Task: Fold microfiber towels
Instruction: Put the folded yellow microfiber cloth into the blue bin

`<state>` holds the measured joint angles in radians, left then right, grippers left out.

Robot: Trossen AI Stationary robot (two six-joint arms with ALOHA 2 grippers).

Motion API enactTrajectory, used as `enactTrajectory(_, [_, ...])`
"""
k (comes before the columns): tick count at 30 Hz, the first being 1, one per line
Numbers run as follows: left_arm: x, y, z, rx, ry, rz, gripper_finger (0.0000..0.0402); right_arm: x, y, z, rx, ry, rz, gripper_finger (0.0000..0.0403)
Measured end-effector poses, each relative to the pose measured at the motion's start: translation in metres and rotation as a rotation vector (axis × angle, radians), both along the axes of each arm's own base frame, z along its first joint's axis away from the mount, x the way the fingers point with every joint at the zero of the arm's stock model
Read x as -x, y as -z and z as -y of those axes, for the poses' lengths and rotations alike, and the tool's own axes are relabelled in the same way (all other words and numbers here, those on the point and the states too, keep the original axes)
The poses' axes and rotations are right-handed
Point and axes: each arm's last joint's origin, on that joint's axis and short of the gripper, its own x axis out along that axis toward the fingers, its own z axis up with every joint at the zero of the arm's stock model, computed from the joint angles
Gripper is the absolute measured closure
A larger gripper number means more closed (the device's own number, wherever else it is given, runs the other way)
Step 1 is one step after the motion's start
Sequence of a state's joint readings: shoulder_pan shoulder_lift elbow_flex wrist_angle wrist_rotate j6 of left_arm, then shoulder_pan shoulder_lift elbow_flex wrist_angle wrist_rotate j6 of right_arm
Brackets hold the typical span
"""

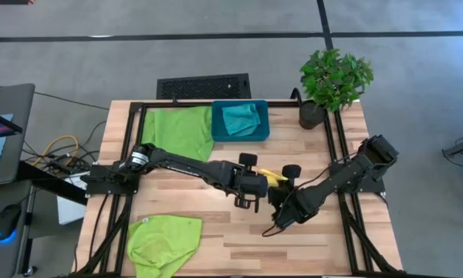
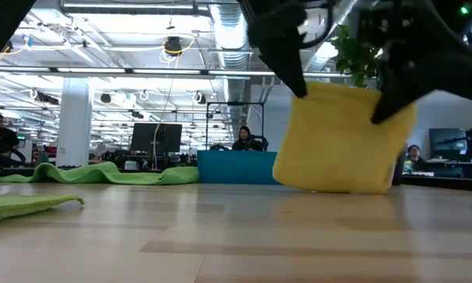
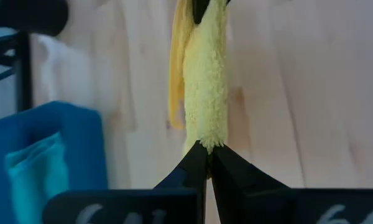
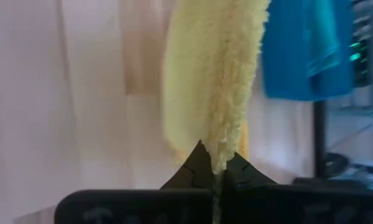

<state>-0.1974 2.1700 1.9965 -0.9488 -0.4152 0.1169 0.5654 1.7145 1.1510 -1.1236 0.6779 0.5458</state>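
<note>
A yellow towel [image 2: 342, 137] hangs over the table's middle between my two grippers. My left gripper [image 2: 299, 90] is shut on its upper left corner and my right gripper [image 2: 381, 114] on its upper right corner. One lime green towel [image 1: 177, 127] lies spread at the far left, another [image 1: 162, 239] lies rumpled at the near left. A teal towel [image 1: 241, 117] lies inside the teal bin [image 1: 261, 133]. My left gripper pinches the yellow towel's upper corner [image 3: 205, 140] between its two fingers, slanting down from the left. The top edge [image 3: 205, 74] runs straight to the other gripper. The towel hangs below, its lower edge [image 2: 338, 187] at the table top. My right gripper pinches the opposite upper corner [image 4: 221, 149] between its two fingers, slanting down from the right. One layer or several, I cannot tell. The towel's top edge [image 4: 224, 68] stretches away from the fingers, and the cloth hangs below it.
A potted plant [image 1: 332, 81] stands at the far right corner. The bin sits at the far middle edge. Bare wood lies along the near right of the table [image 1: 316, 247]. People sit at desks in the room beyond.
</note>
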Motion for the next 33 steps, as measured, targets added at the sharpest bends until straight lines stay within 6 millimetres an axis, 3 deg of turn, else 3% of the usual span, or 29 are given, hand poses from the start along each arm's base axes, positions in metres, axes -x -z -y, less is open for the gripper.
enactTrajectory(8, [0.023,-0.016,-0.014,-0.01,-0.07,0.015,0.0401,-0.008,-0.025,0.013,0.03,-0.012,0.069,0.0394])
enactTrajectory(14, [0.051,-0.032,-0.02,0.012,-0.075,0.12,0.0401,-0.009,-0.058,0.037,-0.04,-0.064,0.154,0.0396])
enactTrajectory(18, [0.07,-0.033,-0.03,0.022,-0.112,0.142,0.0401,-0.022,-0.072,0.06,-0.127,-0.128,0.197,0.0397])
enactTrajectory(26, [0.088,-0.017,-0.065,-0.049,-0.288,0.125,0.0401,-0.057,-0.063,0.119,-0.161,-0.158,0.19,0.0394])
enactTrajectory(33, [0.087,-0.006,-0.109,-0.078,-0.394,0.146,0.0401,-0.066,-0.061,0.163,-0.126,-0.102,0.216,0.0393])
